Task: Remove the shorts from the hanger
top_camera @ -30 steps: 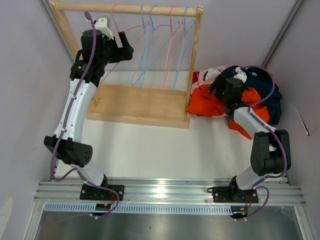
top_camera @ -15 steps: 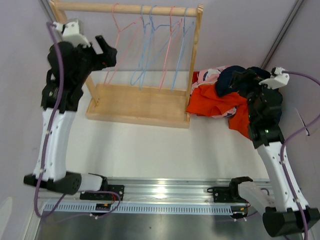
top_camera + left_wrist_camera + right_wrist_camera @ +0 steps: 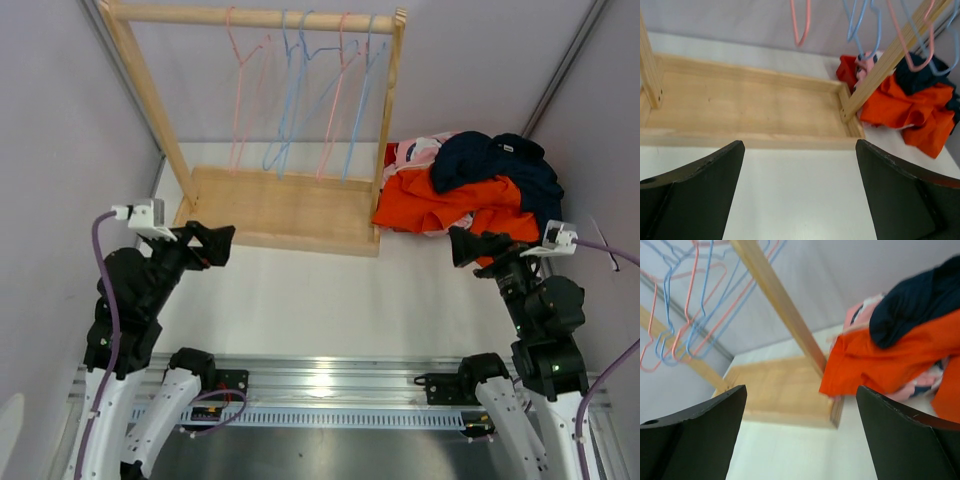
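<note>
Plainly, the left gripper (image 3: pixel 214 246) hangs high over the bare table in front of the rack (image 3: pixel 280 208), its fingers spread wide with nothing between them. On the rail the pink and blue hangers (image 3: pixel 290 100) are all bare wire, so by the look of it no pair is left to pull off. The shorts (image 3: pixel 470 190) lie heaped on the table just right of the rack's post: navy on top, orange beneath and toward the front, a bit of pink at the back. Being soft, light cloth, they should sag and slip from a loose hold; a pinched fold or waistband would serve best. The heap overlaps itself, so the number of pairs cannot be told, and no olive shows. The right gripper (image 3: pixel 458 247) hangs just before the heap, fingers likewise apart and empty.
</note>
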### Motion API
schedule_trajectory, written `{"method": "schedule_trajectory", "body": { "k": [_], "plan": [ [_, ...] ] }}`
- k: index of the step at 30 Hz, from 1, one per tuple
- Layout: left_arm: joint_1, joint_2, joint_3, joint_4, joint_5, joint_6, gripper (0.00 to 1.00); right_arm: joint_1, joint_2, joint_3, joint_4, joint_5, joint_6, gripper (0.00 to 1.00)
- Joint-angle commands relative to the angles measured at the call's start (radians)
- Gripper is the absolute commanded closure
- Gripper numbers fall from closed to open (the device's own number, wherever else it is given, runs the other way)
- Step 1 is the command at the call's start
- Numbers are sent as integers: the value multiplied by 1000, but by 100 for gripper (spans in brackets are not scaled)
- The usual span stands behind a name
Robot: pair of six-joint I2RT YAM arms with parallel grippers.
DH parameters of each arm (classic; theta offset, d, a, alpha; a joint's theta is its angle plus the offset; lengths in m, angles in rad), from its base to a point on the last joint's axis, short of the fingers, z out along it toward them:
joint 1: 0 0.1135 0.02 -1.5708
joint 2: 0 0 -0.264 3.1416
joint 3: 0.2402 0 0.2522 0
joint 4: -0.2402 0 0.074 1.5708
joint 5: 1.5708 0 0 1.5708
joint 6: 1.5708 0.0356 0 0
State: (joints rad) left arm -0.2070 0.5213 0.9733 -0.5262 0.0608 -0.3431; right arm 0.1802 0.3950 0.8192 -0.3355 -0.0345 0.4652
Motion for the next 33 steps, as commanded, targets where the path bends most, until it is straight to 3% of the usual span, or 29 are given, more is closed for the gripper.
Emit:
{"method": "schedule_trajectory", "body": {
  "k": [1,10,17,33],
  "plan": [
    [1,-96,-80,-29,45,-10,1,4,-94,-50,-109,-91,32,1],
    [-11,-221,-151,-130,11,4,1,4,-209,-57,-228,-11,-7,1],
    [-11,-241,-185,-100,-44,-4,1,4,-130,23,-246,22,-68,1],
    [-11,-233,-191,-107,-102,-16,1,7,-102,-32,-237,21,-25,1]
  ]
}}
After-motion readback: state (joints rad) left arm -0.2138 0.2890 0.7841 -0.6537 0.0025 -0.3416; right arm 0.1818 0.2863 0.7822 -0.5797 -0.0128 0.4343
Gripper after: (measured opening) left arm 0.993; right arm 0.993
